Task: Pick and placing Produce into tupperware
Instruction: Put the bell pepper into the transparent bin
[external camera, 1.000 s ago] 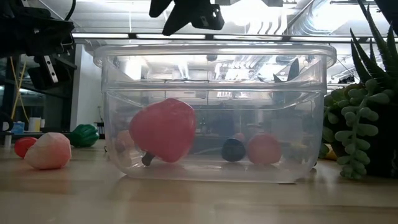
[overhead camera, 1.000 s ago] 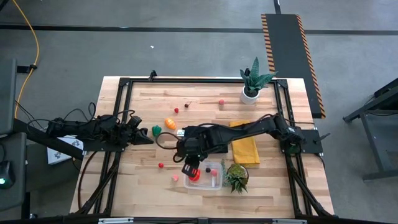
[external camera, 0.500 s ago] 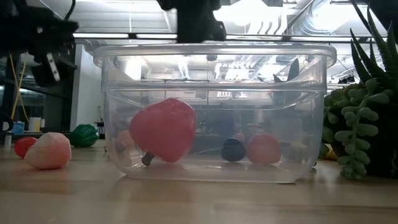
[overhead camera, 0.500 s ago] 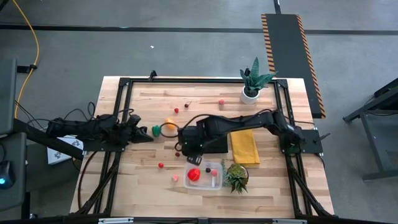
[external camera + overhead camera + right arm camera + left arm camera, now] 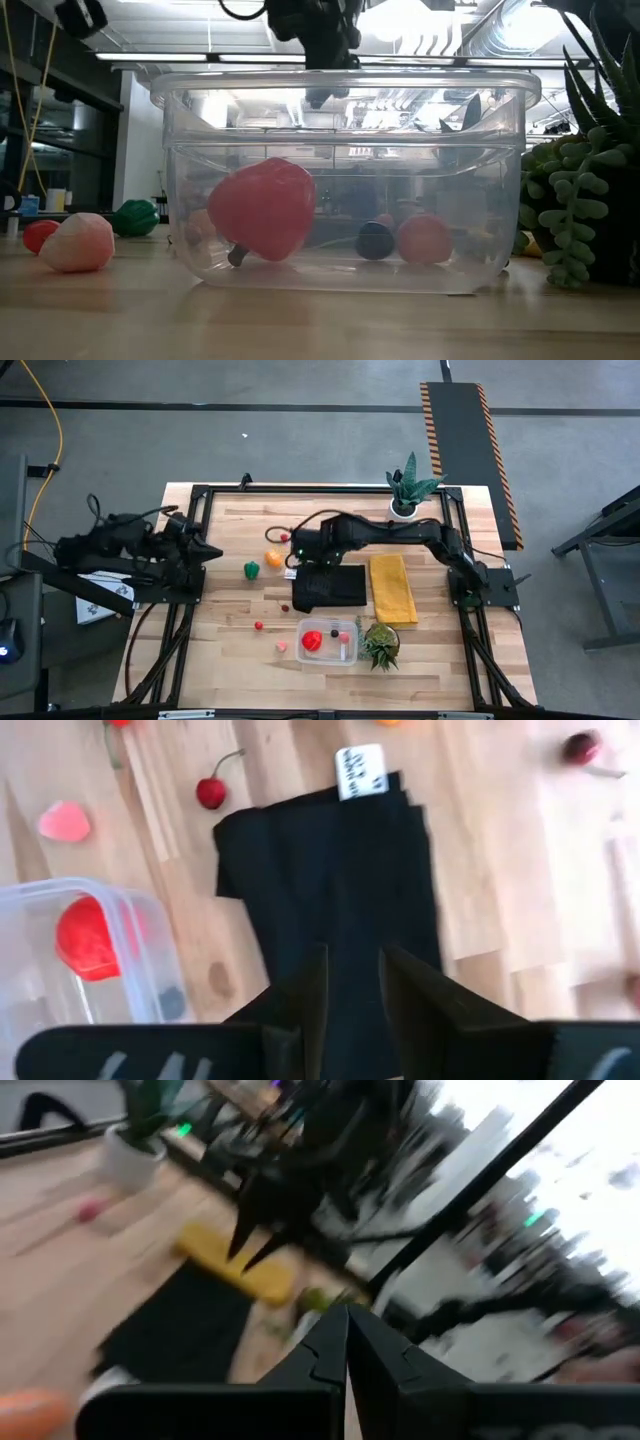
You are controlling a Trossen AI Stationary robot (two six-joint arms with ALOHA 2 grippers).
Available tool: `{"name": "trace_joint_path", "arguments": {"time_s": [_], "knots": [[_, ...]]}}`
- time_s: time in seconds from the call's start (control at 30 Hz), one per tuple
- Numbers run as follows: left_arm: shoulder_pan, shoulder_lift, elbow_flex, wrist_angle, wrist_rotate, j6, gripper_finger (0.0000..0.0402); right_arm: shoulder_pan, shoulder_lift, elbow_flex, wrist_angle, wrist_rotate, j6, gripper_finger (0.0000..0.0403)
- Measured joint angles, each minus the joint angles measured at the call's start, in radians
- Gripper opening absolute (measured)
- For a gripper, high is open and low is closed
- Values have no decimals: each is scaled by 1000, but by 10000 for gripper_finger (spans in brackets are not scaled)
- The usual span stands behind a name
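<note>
Grey floor surrounds the wooden surface (image 5: pixel 230 520), which carries a black cloth (image 5: pixel 328 588) at its middle with a yellow cloth (image 5: pixel 392 588) just beside it. Near the front edge stands the tub (image 5: pixel 327 641), clear and upright, holding a big red fruit (image 5: pixel 312 640), a dark berry (image 5: pixel 334 633) and a pink piece (image 5: pixel 424 240). A spiky plant (image 5: pixel 380 645) is right next to the tub; another plant in a white pot (image 5: pixel 404 510) stands at the far edge.

Outside the tub lie a green vegetable (image 5: pixel 251 569), an orange fruit (image 5: pixel 272 559), a small red berry (image 5: pixel 258 626), a pink berry (image 5: pixel 282 646), a cherry (image 5: pixel 211 791) off the black cloth's corner, and more tiny red pieces farther back.

The right tool (image 5: pixel 297 555) hangs over the black cloth's far edge near the orange fruit, fingers slightly parted with nothing between them. The left tool (image 5: pixel 212 550) sits at the surface's left edge, fingers pressed together and empty.
</note>
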Motion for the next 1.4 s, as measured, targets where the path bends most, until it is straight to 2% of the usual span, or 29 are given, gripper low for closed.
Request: {"name": "trace_joint_path", "arguments": {"time_s": [0.13,0.3,0.43,0.67,0.87,0.97,1.13,1.4], "knots": [[0,183,181,-213,-28,46,1,-47,-28,0,-4,-1,-44,86],[0,393,332,-453,-86,62,12,-99,-67,0,-4,-1,-78,86],[0,519,374,-537,-114,76,58,-138,-82,0,-7,-2,-115,86],[0,673,375,-573,-124,69,159,-178,-82,0,-22,-2,-179,86],[0,754,375,-595,-131,16,207,-180,-82,0,-45,-3,-235,86],[0,771,375,-641,-148,-81,217,-180,-82,0,-62,-3,-244,86],[1,773,375,-703,-221,-274,212,-181,-82,0,-67,-3,-244,86],[1,776,374,-723,-219,-521,207,-188,-82,0,-108,-11,-243,86]]}}
